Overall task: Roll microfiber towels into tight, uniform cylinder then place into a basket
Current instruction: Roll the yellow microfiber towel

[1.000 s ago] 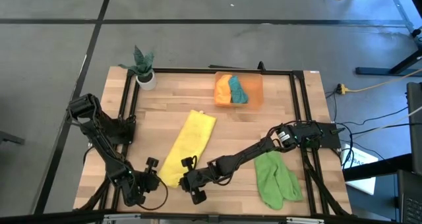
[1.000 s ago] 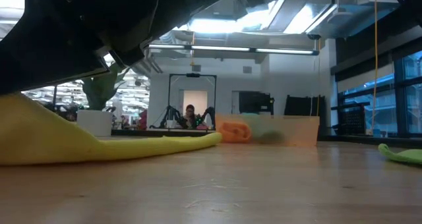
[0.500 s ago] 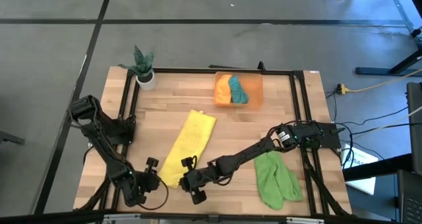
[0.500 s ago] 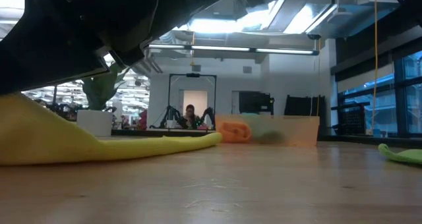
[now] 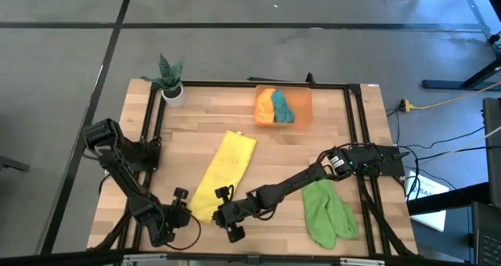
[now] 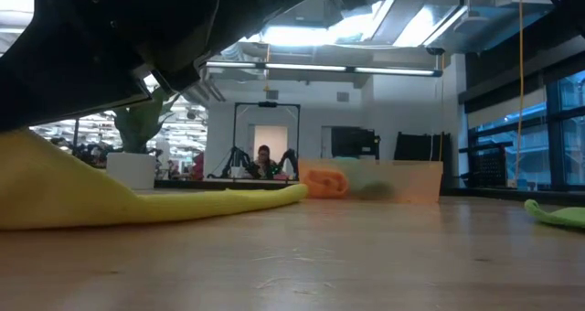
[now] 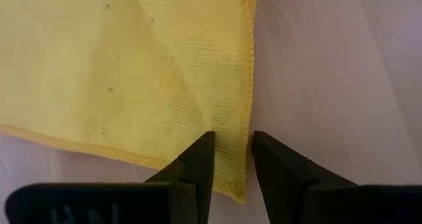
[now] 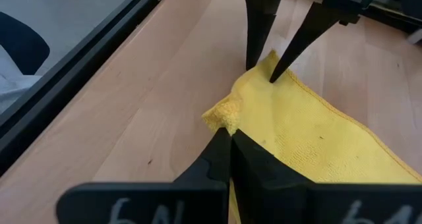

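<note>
Yellow towel [image 5: 223, 174] lies flat on the desk [image 5: 337, 133], near edge. My right tool [image 8: 230, 140] pinches its corner closed. My left tool [image 7: 231, 159] straddles the hem, parted, gripping nothing. Basket [image 5: 303, 109] far side, well apart.

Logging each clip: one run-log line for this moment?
left gripper: open, straddling yellow microfiber towel corner | right gripper: shut on it | translucent orange plastic basket: orange, teal towels

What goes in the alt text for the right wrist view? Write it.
The right gripper is shut on a bunched corner of the yellow towel, which lies on the wooden table. Just beyond, the left gripper points its open fingers down at the towel's neighbouring corner.
</note>
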Available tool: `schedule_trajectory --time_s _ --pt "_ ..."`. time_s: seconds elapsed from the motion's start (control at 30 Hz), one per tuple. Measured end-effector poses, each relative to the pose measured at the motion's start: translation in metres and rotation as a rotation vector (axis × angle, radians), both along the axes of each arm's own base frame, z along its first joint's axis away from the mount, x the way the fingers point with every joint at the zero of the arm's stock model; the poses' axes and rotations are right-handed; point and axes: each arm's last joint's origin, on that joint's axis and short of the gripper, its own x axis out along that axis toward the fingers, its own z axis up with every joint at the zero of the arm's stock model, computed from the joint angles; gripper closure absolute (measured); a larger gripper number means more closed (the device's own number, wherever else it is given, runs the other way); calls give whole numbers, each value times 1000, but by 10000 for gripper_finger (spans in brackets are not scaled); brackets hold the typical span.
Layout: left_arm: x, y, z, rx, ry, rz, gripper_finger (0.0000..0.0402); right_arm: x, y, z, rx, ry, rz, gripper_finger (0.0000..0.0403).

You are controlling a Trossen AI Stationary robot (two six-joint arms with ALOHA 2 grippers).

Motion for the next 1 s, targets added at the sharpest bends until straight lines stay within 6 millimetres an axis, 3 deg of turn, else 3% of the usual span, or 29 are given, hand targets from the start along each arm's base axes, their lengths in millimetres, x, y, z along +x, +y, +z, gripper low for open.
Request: schedule_trajectory --time_s 0.33,0.63,0.77,1.0 --pt "0 1 0 -12 -16 45 308 0 0 0 3 0 -2 397" --pt "1 2 -1 -18 -22 76 388 0 1 0 5 1 -3 397" --pt "1 1 0 -18 -18 77 397 -1 1 0 20 8 -13 397" --pt "12 -12 24 -33 -6 57 400 -5 7 -3 62 53 -44 397"
